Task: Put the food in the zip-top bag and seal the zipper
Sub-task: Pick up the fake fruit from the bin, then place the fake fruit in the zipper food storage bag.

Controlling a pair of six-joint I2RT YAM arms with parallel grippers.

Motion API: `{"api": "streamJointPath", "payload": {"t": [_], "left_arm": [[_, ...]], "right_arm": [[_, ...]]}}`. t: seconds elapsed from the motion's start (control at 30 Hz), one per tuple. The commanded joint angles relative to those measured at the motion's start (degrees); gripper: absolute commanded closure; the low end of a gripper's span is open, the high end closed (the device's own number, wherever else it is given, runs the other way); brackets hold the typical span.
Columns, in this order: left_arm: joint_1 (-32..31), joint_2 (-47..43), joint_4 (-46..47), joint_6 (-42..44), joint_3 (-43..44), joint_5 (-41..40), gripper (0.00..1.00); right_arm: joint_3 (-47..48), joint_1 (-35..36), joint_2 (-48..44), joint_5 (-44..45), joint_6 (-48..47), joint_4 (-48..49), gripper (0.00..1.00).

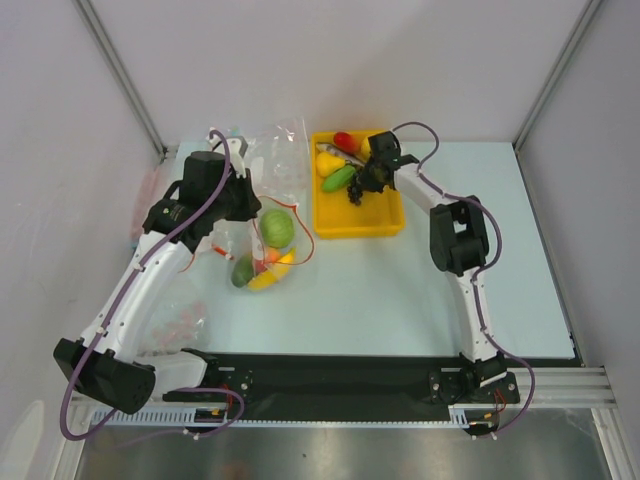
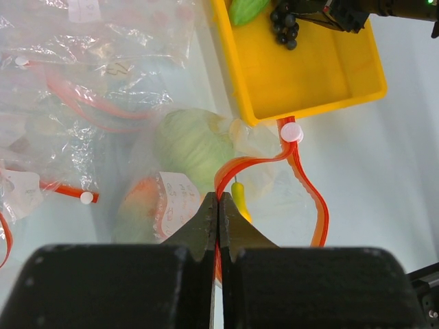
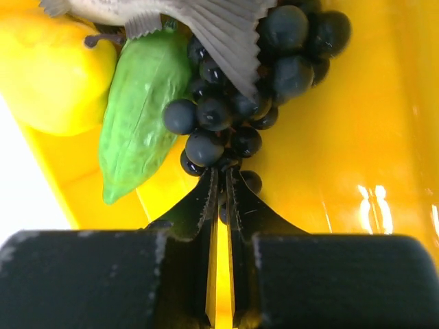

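firmly, left gripper point(image 2: 218, 205) clamps the red zipper point(image 2: 302, 171); right gripper point(image 3: 221, 184), almost closed, pinches the black grape bunch point(image 3: 233, 103).

I see bare table point(image 1: 400, 290) lower centre and right of top view: free passage. Upper centre, yellow tray point(image 1: 335, 229) walls hem right gripper point(image 1: 357, 188), pinching grape bunch point(image 1: 354, 196). Green pod point(image 1: 338, 178), yellow fruit point(image 1: 327, 162) crowd its left. Upper left, zip-top bag point(image 1: 236, 242), loose clear pouches point(image 1: 283, 140) surround left gripper point(image 1: 248, 212), clamped on zipper point(image 2: 257, 162).
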Motion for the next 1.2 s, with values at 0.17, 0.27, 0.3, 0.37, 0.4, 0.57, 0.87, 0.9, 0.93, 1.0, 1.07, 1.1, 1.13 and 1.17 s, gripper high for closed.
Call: {"api": "streamJointPath", "payload": {"t": [0.17, 0.27, 0.3, 0.37, 0.4, 0.57, 0.87, 0.9, 0.93, 1.0, 1.07, 1.1, 1.13, 1.17], "left_arm": [[-0.1, 0.0, 4.1, -0.1, 1.6, 4.1, 1.0], [-0.1, -0.4, 4.9, -1.2, 0.8, 5.1, 1.0], [-0.1, -0.4, 5.1, -1.6, 0.7, 5.2, 1.0], [-0.1, 0.0, 5.4, -2.3, 0.7, 5.6, 1.0], [-0.1, 0.2, 5.4, -2.5, 0.9, 5.5, 1.0], [-0.1, 2.0, 5.6, -4.6, 2.3, 5.7, 0.99], [-0.1, 5.7, 4.4, -10.4, 5.5, 8.1, 1.0], [-0.1, 5.7, 4.7, -11.0, 5.7, 8.8, 1.0], [-0.1, 6.0, 5.0, -11.4, 5.8, 9.1, 1.0], [-0.1, 6.4, 5.4, -13.0, 6.3, 9.9, 1.0], [-0.1, 6.8, 5.7, -14.6, 7.1, 11.2, 1.0], [-0.1, 6.8, 5.7, -15.2, 7.4, 11.7, 1.0], [-0.1, 6.9, 5.8, -15.7, 8.0, 12.3, 1.0], [-0.1, 7.0, 6.2, -16.8, 8.2, 13.7, 1.0]], "right_arm": [[-10.2, 0.6, -19.5, -9.2, -6.1, 10.3, 1.0], [-13.3, 1.7, -24.7, -11.1, -7.9, 11.8, 1.0], [-14.1, 2.1, -26.0, -12.8, -8.3, 12.2, 1.0], [-16.1, 3.0, -29.8, -14.7, -9.8, 13.2, 1.0], [-16.6, 3.3, -31.2, -17.0, -10.5, 13.8, 1.0], [-22.3, 5.0, -39.3, -26.5, -11.1, 18.7, 1.0], [-33.9, 8.7, -55.1, -33.0, -8.8, 31.3, 1.0], [-35.2, 8.9, -55.9, -33.9, -8.6, 31.8, 1.0], [-35.7, 9.2, -57.6, -34.5, -8.3, 31.9, 1.0], [-36.6, 9.6, -58.7, -36.6, -8.0, 31.3, 1.0], [-37.2, 10.1, -60.1, -37.6, -8.3, 30.5, 1.0], [-37.6, 10.3, -60.4, -37.8, -8.4, 30.0, 1.0], [-38.5, 10.6, -60.7, -37.9, -8.5, 29.9, 1.0], [-38.9, 11.1, -61.1, -38.0, -8.6, 29.9, 1.0]]}}
